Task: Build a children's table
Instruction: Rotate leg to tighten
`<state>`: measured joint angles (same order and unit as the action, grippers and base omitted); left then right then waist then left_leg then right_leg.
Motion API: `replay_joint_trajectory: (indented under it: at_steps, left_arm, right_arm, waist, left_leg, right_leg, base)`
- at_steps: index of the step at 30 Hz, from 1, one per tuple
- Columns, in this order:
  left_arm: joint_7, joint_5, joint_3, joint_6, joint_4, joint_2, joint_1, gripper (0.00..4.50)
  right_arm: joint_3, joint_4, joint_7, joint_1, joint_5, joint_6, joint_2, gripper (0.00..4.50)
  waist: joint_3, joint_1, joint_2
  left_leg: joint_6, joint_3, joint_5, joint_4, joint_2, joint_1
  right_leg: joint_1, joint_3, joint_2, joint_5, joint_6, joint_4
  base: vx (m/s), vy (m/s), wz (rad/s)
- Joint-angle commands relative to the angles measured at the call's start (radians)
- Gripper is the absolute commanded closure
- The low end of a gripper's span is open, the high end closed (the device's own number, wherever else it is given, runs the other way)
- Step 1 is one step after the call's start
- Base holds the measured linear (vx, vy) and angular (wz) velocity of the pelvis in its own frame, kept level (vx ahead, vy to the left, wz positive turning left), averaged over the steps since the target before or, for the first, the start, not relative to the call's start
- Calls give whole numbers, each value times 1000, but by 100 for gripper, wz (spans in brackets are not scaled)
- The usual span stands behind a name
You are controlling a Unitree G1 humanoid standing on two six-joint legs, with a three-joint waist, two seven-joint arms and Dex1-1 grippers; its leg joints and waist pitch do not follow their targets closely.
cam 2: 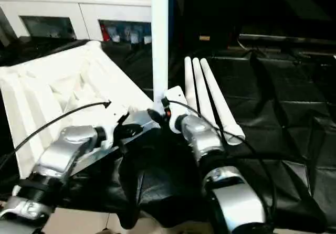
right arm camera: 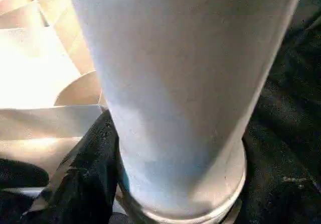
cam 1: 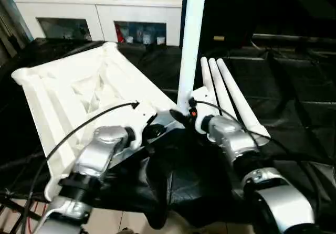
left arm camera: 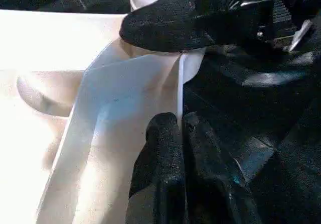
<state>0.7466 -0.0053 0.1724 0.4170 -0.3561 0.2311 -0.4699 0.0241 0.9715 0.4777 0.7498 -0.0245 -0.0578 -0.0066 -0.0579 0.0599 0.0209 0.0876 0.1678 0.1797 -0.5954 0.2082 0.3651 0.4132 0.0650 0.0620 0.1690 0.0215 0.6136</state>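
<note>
We are seating the first leg (cam 1: 192, 40) upright in the near corner socket of the upturned tabletop (cam 1: 79, 87), right tool (cam 1: 184, 114) apparently clasping its base, left tool (left arm camera: 183, 133) pinching the rim closed; next calls for pressing it home.

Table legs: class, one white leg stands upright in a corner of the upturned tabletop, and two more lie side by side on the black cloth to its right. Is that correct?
Not quite. Three spare legs lie side by side on the black cloth, not two; the left eye view shows this. The rest holds: one leg stands upright at a corner of the upturned tabletop.
</note>
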Motion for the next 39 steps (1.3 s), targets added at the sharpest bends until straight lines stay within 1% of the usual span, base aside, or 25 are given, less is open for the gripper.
replay_joint_trajectory:
  at_steps: [1, 3, 4, 5, 6, 7, 9, 10, 12, 13, 15, 16, 17, 18, 21, 24, 25, 26, 27, 29, 32, 34, 37, 38, 39]
  left_arm:
    - [-30, -13, 27, -32, 21, -51, -48, 450]
    - [-11, -16, 38, -40, 34, -38, -39, 450]
    - [9, -18, 43, -49, 43, -25, -33, 450]
    - [20, -19, 47, -53, 48, -19, -29, 450]
    - [32, -21, 48, -56, 54, -11, -25, 450]
    - [47, -24, 49, -64, 60, -3, -20, 450]
    - [89, -35, 50, -68, 78, 20, -8, 450]
    - [116, -39, 52, -82, 86, 33, -1, 450]
    - [173, -52, 55, -100, 106, 60, 14, 450]
    - [195, -58, 57, -104, 114, 72, 20, 450]
    - [242, -79, 60, -96, 136, 95, 34, 450]
    - [272, -91, 63, -100, 148, 110, 42, 450]
    - [283, -95, 64, -103, 152, 115, 44, 450]
    - [315, -104, 68, -106, 163, 132, 52, 450]
    - [359, -112, 70, -114, 176, 158, 61, 450]
    - [395, -124, 65, -115, 185, 180, 68, 450]
    - [416, -129, 68, -119, 189, 193, 71, 450]
    - [430, -131, 69, -121, 192, 200, 73, 450]
    - [441, -133, 70, -122, 194, 206, 75, 450]
    - [461, -140, 72, -122, 198, 215, 77, 450]
    - [474, -143, 75, -121, 199, 222, 78, 450]
    - [474, -142, 75, -121, 198, 222, 79, 450]
    - [441, -133, 69, -118, 190, 207, 78, 450]
    - [414, -124, 64, -122, 181, 196, 75, 450]
    - [383, -114, 58, -124, 168, 181, 71, 450]
  right_arm:
    - [66, 32, 69, -4, 12, 2, 114, 106]
    - [56, 41, 94, 9, 1, 15, 113, 100]
    - [59, 38, 112, 12, 3, 23, 104, 88]
    - [61, 36, 120, 13, 5, 28, 100, 67]
    - [65, 33, 134, 15, 7, 32, 92, 60]
    - [69, 28, 156, 16, 6, 32, 83, 60]
    - [81, 13, 221, 16, 4, 43, 55, 52]
    - [93, 3, 266, 14, 5, 52, 36, 52]
    - [111, -18, 363, 10, 3, 66, -3, 52]
    - [115, -24, 406, 9, 0, 69, -18, 52]
    - [121, -41, 485, 5, -6, 76, -48, 52]
    - [129, -54, 543, 0, -8, 78, -68, 52]
    - [132, -58, 563, -2, -8, 79, -75, 52]
    - [144, -72, 622, -8, -6, 74, -99, 52]
    - [174, -104, 726, -24, -10, 63, -140, 52]
    - [201, -143, 827, -38, -21, 40, -178, 52]
    - [209, -158, 858, -44, -24, 28, -188, 52]
    - [211, -167, 874, -48, -24, 23, -193, 69]
    - [212, -176, 889, -52, -26, 15, -196, 69]
    - [216, -190, 910, -59, -30, 6, -200, 90]
    - [222, -204, 919, -68, -31, 0, -201, 113]
    - [227, -212, 915, -75, -30, -5, -199, 127]
    - [221, -210, 875, -85, -23, -8, -183, 154]
    - [213, -199, 839, -86, -19, 1, -170, 163]
    - [201, -178, 785, -85, -10, 15, -153, 163]
  waist:
    - [68, 3, -4]
    - [68, 3, -4]
    - [67, 3, -3]
    - [69, 2, -3]
    - [68, 1, -1]
    - [69, 0, -1]
    - [70, -2, -2]
    - [70, -3, -2]
    - [72, -2, -2]
    - [73, 1, 0]
    - [73, 5, -1]
    - [76, 11, 0]
    - [75, 13, -1]
    - [75, 16, 0]
    - [75, 27, -1]
    - [70, 36, -4]
    - [71, 39, -4]
    - [69, 40, -6]
    - [69, 40, -6]
    - [67, 40, -8]
    - [67, 40, -9]
    - [68, 40, -9]
    - [69, 40, -11]
    - [68, 39, -13]
    - [68, 39, -13]
  left_leg:
    - [-18, -2, 241, 72, 14, -6]
    - [-21, -2, 240, 72, 14, -5]
    - [-23, -2, 242, 72, 15, -5]
    - [-24, -3, 235, 72, 14, -3]
    - [-25, -3, 234, 73, 15, -2]
    - [-26, -2, 234, 72, 15, -3]
    - [-29, -3, 228, 72, 15, 0]
    - [-34, -2, 228, 71, 16, -1]
    - [-51, -1, 208, 67, 18, 2]
    - [-58, 1, 193, 65, 20, -1]
    - [-65, 1, 176, 65, 20, 2]
    - [-74, 4, 167, 63, 24, -2]
    - [-80, 3, 157, 63, 24, 0]
    - [-83, 4, 155, 63, 25, -1]
    - [-84, 6, 162, 62, 26, -3]
    - [-77, 7, 186, 64, 26, -6]
    - [-72, 7, 192, 64, 26, -8]
    - [-68, 6, 202, 66, 26, -7]
    - [-64, 5, 203, 66, 25, -6]
    - [-57, 4, 212, 67, 25, -7]
    - [-50, 3, 212, 68, 24, -7]
    - [-49, 2, 203, 69, 25, -5]
    - [-49, 3, 189, 68, 24, -5]
    - [-49, 3, 189, 68, 24, -4]
    - [-47, 3, 189, 68, 23, -5]
  right_leg:
    - [-48, -42, 71, 343, 168, -86]
    - [-50, -42, 71, 328, 177, -84]
    - [-50, -41, 71, 327, 179, -85]
    - [-53, -42, 71, 312, 181, -82]
    - [-53, -42, 71, 304, 184, -81]
    - [-52, -42, 71, 300, 186, -81]
    - [-56, -42, 71, 282, 193, -78]
    - [-56, -42, 72, 278, 197, -78]
    - [-58, -42, 71, 239, 211, -73]
    - [-55, -43, 70, 207, 225, -69]
    - [-58, -42, 68, 177, 236, -65]
    - [-55, -42, 68, 149, 248, -61]
    - [-57, -40, 66, 130, 255, -57]
    - [-55, -39, 66, 127, 258, -57]
    - [-55, -41, 68, 138, 257, -58]
    - [-51, -42, 68, 191, 244, -65]
    - [-52, -43, 69, 213, 237, -67]
    - [-51, -43, 70, 238, 230, -69]
    - [-52, -43, 69, 249, 225, -70]
    - [-50, -43, 72, 288, 211, -74]
    - [-49, -43, 70, 309, 201, -75]
    - [-50, -44, 71, 304, 198, -74]
    - [-50, -44, 71, 290, 199, -73]
    - [-50, -43, 70, 290, 199, -73]
    - [-50, -44, 70, 292, 198, -74]
  base:
    - [0, 0, 0]
    - [0, 0, 0]
    - [0, 0, 0]
    - [0, 0, 0]
    - [0, 0, 0]
    - [0, 0, 0]
    - [0, 0, 0]
    - [0, 0, 0]
    - [0, 0, 0]
    - [0, 0, 0]
    - [0, 0, 0]
    - [0, 0, 0]
    - [0, 0, 0]
    - [0, 0, 0]
    - [0, 0, 0]
    - [0, 0, 0]
    - [0, 0, 0]
    - [0, 0, 0]
    - [0, 0, 0]
    - [0, 0, 0]
    - [0, 0, 0]
    - [0, 0, 0]
    - [0, 0, 0]
    - [0, 0, 0]
    - [0, 0, 0]
